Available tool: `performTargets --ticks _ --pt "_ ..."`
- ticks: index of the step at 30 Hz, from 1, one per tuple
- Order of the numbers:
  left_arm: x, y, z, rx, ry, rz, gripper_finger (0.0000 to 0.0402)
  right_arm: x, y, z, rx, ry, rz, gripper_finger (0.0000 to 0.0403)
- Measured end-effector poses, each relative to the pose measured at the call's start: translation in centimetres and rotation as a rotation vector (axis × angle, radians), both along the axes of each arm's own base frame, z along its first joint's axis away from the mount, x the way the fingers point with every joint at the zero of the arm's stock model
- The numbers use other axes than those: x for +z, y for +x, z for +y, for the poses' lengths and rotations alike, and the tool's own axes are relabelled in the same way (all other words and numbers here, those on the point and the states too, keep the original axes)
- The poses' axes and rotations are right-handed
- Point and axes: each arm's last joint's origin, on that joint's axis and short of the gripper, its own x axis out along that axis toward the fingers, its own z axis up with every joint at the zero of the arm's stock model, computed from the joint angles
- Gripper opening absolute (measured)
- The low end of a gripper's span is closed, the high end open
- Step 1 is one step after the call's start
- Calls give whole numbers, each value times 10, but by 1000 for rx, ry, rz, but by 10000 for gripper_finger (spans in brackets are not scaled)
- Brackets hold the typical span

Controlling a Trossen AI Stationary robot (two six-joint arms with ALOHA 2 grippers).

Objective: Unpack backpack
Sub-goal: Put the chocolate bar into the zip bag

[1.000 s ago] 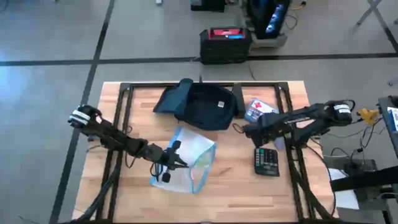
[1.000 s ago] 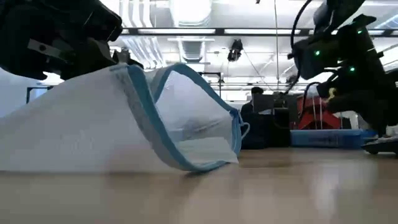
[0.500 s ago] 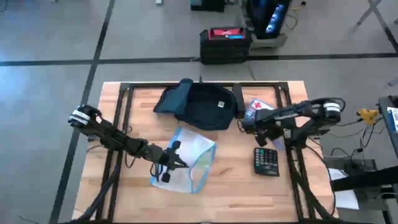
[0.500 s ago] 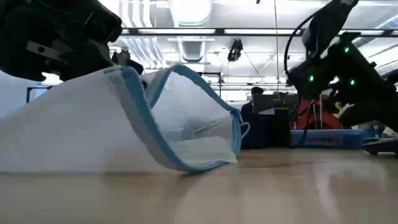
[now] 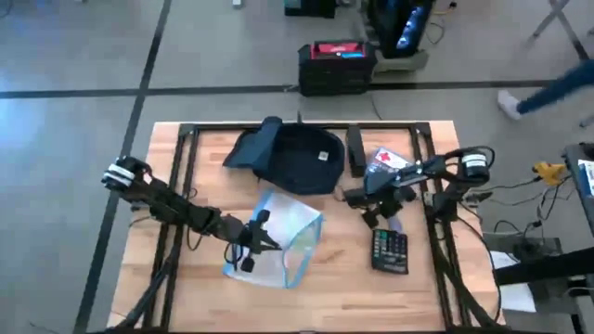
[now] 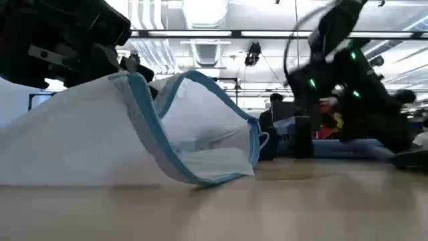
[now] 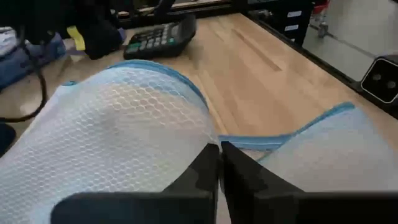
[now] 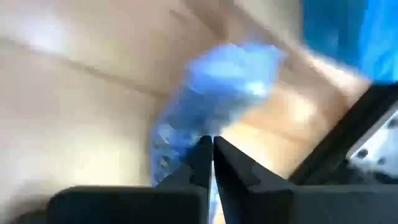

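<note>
No legible writing anywhere; the backpack (image 5: 295,158) shows only a small light logo patch, unreadable; it lies at the table's (image 5: 445,306) far middle edge. Left gripper (image 5: 263,234) has its fingers pinched together on the rim of the clear mesh pouch (image 5: 283,238); right gripper (image 5: 393,211) is closed on a small bluish-purple packet just beside the backpack; calculator (image 5: 390,250) near; small blue-white box (image 5: 388,160) behind the right arm.

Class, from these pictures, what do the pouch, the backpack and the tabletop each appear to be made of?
Pouch: likely translucent plastic, honeycomb-textured, with blue trim.
Backpack: dark navy soft fabric, matte, slumped and folded.
Tabletop: pale wood, seemingly joined planks; smooth, with a faint sheen in the low view.
</note>
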Motion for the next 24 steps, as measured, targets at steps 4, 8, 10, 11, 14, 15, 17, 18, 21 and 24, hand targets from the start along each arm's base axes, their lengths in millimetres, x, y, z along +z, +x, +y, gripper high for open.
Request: performTargets --ticks 4,8,10,11,14,15,17,18,21,24 --pt "0 0 0 0 0 0 0 23 20 22 115 -55 -112 4" --pt "0 0 0 1 0 0 0 39 30 47 212 -113 -193 23" --pt "0 0 0 0 -1 -1 0 42 31 56 221 -117 -207 47" --pt "0 0 0 1 -2 0 0 43 30 60 226 -118 -210 64" --pt "0 0 0 2 -3 0 0 41 24 65 232 -106 -199 127" --pt "0 0 0 2 -4 0 0 38 21 65 233 -101 -184 149" --pt "0 0 0 2 -3 0 0 32 15 63 232 -101 -157 193" --pt "0 0 0 2 -4 -1 0 28 11 61 225 -104 -144 213" --pt "0 0 0 3 -5 -1 0 14 1 52 199 -111 -84 262" --pt "0 0 0 3 -7 0 0 0 -5 44 189 -93 -80 291"
